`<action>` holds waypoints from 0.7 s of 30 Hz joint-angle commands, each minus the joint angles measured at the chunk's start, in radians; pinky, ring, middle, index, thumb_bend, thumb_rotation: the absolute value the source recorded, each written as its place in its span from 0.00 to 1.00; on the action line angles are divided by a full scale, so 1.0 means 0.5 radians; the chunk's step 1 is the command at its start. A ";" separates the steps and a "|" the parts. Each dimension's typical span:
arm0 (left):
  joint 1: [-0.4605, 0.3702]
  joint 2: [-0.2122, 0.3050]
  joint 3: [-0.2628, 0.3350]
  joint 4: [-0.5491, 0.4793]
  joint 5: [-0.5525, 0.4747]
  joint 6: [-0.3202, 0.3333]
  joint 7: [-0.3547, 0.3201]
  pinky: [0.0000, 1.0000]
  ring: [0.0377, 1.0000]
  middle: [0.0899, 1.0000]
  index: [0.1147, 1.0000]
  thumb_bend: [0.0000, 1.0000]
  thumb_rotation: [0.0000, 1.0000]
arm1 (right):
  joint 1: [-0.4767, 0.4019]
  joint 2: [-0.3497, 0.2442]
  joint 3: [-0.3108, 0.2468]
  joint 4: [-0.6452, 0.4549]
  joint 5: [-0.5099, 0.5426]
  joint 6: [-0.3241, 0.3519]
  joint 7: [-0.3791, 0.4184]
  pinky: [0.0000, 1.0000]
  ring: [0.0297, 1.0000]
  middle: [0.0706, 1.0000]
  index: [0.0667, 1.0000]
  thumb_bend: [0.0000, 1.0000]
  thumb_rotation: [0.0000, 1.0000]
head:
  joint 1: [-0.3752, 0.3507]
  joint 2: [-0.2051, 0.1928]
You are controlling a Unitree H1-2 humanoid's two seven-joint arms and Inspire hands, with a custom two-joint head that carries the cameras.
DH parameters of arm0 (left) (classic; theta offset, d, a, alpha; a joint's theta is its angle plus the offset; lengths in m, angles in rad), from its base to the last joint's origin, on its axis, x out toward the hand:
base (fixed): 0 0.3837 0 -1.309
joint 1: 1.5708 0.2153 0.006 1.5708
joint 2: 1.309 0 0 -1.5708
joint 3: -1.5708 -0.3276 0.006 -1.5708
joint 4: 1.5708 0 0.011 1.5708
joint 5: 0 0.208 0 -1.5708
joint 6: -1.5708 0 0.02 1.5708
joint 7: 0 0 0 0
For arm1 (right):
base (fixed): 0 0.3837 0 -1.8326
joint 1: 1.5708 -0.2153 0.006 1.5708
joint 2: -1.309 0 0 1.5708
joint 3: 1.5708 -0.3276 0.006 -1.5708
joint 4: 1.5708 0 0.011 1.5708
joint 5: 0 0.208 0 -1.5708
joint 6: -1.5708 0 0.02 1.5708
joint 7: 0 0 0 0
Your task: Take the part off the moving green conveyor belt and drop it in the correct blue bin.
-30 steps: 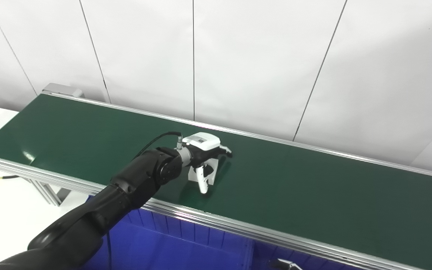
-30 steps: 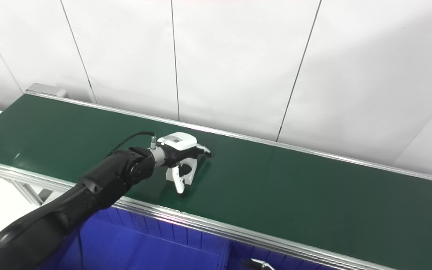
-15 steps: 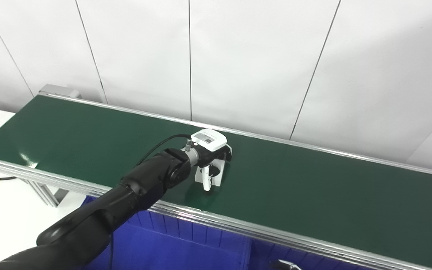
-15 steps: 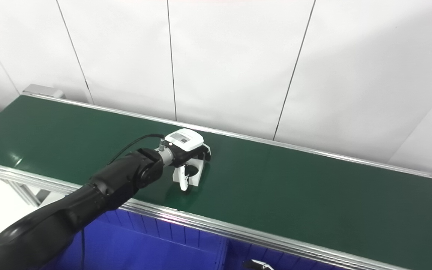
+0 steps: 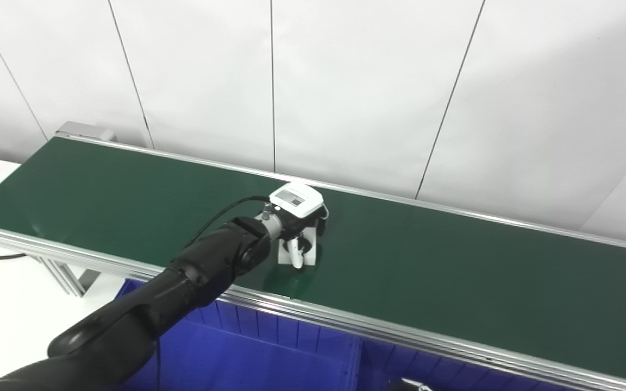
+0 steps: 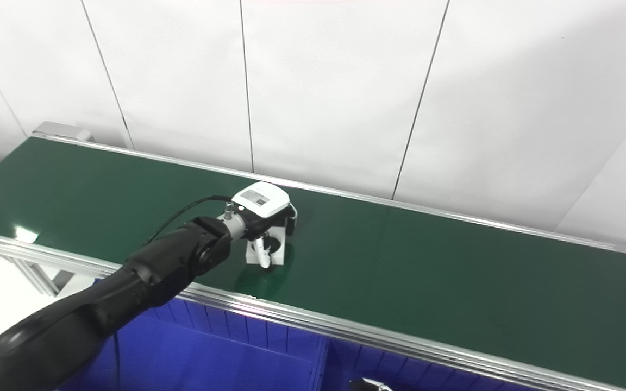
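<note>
A small white part (image 5: pixel 308 251) stands on the green conveyor belt (image 5: pixel 454 282), near the middle and toward the front rail. My left hand (image 5: pixel 299 209), black with a white back cover, comes over it from the left. Its fingers curl down around the top and far side of the part, and the thumb (image 5: pixel 293 256) presses its near side. The part's base still touches the belt. Only a small grey tip of my right hand (image 5: pixel 406 384) shows at the bottom edge, too little to read its state.
A blue bin (image 5: pixel 248 353) sits below the belt's front rail (image 5: pixel 345 326), with a divider and a second blue bin (image 5: pixel 378 374) to its right. A white wall runs close behind the belt. A white table (image 5: pixel 3 304) lies at the left.
The left hand's fingers, stretched out a second ago, have curled down and closed around the part. Hand and part have moved slightly away from the front rail.
</note>
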 commanded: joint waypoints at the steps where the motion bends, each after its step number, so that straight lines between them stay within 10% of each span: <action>1: -0.037 0.061 0.034 -0.089 0.014 0.025 0.007 0.31 0.42 0.49 0.46 0.47 0.00 | -0.016 0.007 0.003 -0.076 0.003 -0.110 -0.008 0.57 0.66 0.73 0.68 0.99 0.17 | 0.006 0.005; 21: 0.404 0.188 0.502 -1.865 -0.352 0.301 -0.856 0.35 0.42 0.46 0.45 0.48 0.00 | -0.070 0.015 -0.052 -0.052 0.104 -0.110 0.097 0.59 0.67 0.74 0.69 0.96 0.17 | 0.267 0.149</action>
